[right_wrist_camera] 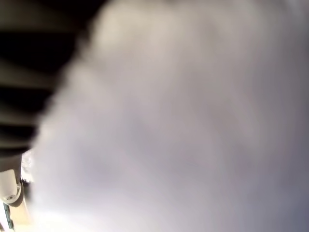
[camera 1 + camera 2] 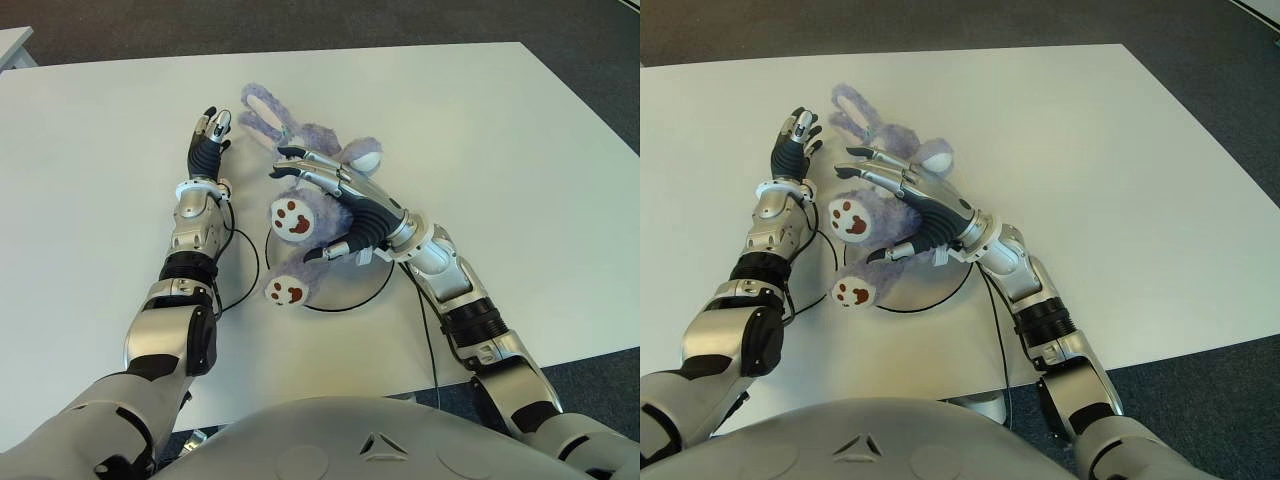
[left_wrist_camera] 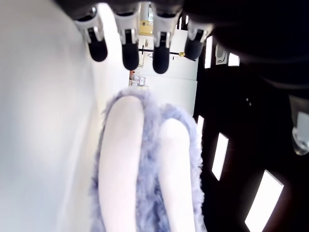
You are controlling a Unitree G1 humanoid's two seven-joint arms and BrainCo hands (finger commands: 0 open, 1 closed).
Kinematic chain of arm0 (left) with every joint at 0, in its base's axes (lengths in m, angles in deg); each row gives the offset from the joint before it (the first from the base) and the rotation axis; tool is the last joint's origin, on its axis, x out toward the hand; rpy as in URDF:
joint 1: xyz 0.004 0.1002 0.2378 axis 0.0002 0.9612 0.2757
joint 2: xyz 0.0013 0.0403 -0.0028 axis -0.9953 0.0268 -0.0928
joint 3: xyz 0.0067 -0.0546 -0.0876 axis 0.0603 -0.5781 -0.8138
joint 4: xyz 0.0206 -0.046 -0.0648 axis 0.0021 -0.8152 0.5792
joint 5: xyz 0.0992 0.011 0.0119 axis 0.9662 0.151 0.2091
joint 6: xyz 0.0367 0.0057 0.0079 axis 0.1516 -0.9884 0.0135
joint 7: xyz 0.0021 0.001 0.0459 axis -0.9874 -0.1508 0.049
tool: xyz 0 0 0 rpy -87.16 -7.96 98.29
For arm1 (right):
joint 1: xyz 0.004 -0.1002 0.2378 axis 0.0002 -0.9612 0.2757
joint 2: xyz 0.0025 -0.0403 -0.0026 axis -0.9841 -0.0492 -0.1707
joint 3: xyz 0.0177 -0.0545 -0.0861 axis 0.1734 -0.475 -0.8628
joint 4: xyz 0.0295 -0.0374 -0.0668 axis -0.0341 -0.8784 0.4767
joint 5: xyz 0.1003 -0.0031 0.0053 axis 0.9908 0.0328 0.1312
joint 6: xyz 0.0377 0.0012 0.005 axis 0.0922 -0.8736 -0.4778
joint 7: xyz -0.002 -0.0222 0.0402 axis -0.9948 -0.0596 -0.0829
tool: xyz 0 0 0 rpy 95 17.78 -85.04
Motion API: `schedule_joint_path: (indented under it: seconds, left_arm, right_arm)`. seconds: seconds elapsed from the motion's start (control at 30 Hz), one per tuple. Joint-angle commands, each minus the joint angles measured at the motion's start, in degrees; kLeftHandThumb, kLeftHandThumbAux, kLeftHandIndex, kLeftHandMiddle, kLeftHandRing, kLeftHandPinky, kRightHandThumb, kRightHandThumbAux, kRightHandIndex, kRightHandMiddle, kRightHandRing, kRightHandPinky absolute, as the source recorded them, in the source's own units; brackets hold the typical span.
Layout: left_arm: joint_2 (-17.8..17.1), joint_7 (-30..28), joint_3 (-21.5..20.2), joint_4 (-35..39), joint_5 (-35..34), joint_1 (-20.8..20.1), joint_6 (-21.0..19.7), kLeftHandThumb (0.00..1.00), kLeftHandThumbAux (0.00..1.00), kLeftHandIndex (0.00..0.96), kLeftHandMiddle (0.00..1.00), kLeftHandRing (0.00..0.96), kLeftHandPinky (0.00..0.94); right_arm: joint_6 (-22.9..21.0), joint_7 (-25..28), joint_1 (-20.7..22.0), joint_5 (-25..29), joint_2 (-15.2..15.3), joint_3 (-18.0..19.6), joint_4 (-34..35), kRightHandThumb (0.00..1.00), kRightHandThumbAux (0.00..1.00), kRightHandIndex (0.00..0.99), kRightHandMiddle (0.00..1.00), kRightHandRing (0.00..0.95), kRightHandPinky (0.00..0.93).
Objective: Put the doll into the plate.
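Left eye view: white table (image 2: 520, 150) over dark carpet (image 2: 300, 20).

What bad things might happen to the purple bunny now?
The bunny doll lies only partly over the plate: its feet are above the plate, but its head and ears stretch out onto the table. It may end up hanging over the rim. The right hand is spread over the body without a clear grip, so lifting may fail. The left hand shows beside the ears and might nudge them.

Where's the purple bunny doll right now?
The doll lies mid-table, feet over the plate, under the right hand; the left hand is beside its ears.
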Motion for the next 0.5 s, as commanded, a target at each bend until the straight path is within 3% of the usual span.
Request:
schedule_joint_path:
  seconds: [0.03,0.33,0.5]
  left_arm:
    - [-0.2,-0.2,0.2,-1.3,0.3,1.2,-1.2,0.0,0.414,0.0,0.135,0.111,0.031]
    - [0.1,-1.0,-0.5,-1.8,-0.7,1.1,-0.8,0.0,0.409,0.0,0.13,0.098,0.0]
    - [0.2,-1.6,-0.8,-2.1,-1.3,1.1,-0.3,0.0,0.404,0.0,0.136,0.109,0.034]
  right_arm:
    - [-1.7,0.2,-1.6,-0.6,0.3,-0.2,-0.3,0.156,0.478,0.0,0.0,0.0,0.0]
    - [-1.6,1.1,-1.8,3.8,-0.3,-0.7,-0.4,0.154,0.467,0.0,0.0,0.0,0.0]
    - [-2.2,3.1,-1.4,7.8,-0.3,-1.2,0.0,0.143,0.446,0.0,0.0,0.0,0.0]
